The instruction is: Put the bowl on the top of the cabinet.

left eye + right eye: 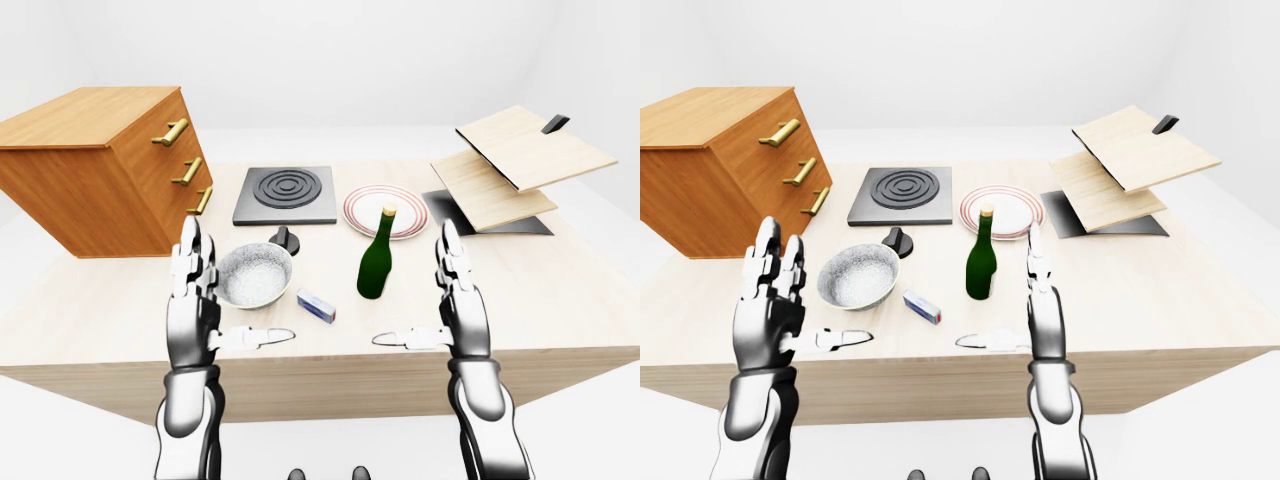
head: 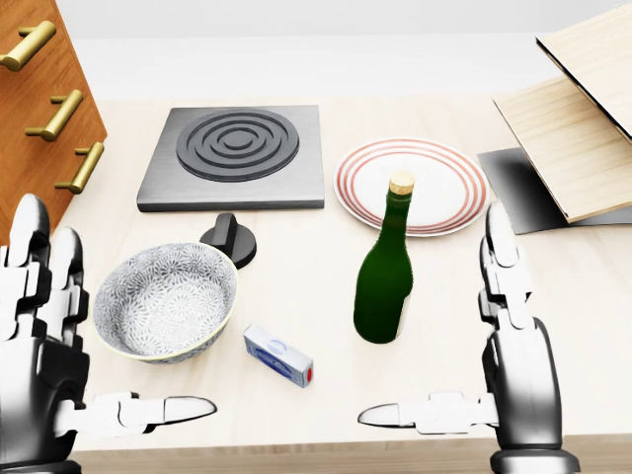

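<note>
A grey patterned bowl sits upright on the white table, left of centre. The wooden cabinet with three brass handles stands at the table's left end; its flat top is bare. My left hand is open, fingers up, thumb pointing right, just left of and below the bowl, not touching it. My right hand is open and empty, right of a green bottle.
A black stove plate and its knob lie above the bowl. A striped plate sits behind the bottle. A small white-blue box lies right of the bowl. Tilted wooden boards stand at the right.
</note>
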Tool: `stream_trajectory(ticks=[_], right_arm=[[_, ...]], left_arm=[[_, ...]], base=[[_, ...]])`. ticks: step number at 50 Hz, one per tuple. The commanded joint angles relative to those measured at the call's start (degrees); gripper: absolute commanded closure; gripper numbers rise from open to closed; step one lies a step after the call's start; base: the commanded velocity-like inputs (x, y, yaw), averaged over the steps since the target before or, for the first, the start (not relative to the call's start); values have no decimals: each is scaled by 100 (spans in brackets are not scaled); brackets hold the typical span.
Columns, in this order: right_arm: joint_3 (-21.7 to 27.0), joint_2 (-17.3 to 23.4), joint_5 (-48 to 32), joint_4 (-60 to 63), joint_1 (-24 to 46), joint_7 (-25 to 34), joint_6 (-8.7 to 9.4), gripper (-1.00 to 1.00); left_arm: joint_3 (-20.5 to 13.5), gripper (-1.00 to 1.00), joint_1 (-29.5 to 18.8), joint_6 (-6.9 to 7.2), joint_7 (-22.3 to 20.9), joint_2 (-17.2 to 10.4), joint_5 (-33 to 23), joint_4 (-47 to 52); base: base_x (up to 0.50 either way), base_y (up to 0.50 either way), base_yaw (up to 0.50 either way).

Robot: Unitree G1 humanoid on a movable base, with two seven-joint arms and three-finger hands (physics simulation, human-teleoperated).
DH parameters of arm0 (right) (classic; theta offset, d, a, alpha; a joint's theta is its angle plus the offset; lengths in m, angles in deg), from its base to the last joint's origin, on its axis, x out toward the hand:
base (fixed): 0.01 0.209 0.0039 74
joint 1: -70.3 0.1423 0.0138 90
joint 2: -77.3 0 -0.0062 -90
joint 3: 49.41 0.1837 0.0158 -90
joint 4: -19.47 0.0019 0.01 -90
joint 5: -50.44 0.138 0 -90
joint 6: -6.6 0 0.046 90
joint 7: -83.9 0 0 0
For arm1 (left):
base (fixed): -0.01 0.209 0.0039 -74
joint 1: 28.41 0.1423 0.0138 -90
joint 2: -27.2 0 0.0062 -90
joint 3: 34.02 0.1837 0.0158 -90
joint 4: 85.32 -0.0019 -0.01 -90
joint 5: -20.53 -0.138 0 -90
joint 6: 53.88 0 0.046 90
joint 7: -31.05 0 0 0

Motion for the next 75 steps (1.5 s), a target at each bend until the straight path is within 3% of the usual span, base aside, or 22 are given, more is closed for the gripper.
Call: stream_trajectory(ticks=[1,75], right_arm=[[-30,-22,-529,757,-255,-158,0,-100],[-73,-10,-512,707,-294,-120,0,-100]], left_arm=[[-42,-100,212,0,79,43,-90,641],[52,-100,289,0,-55,21,-84,628]], base=[[0,0,0],[0,46,0]])
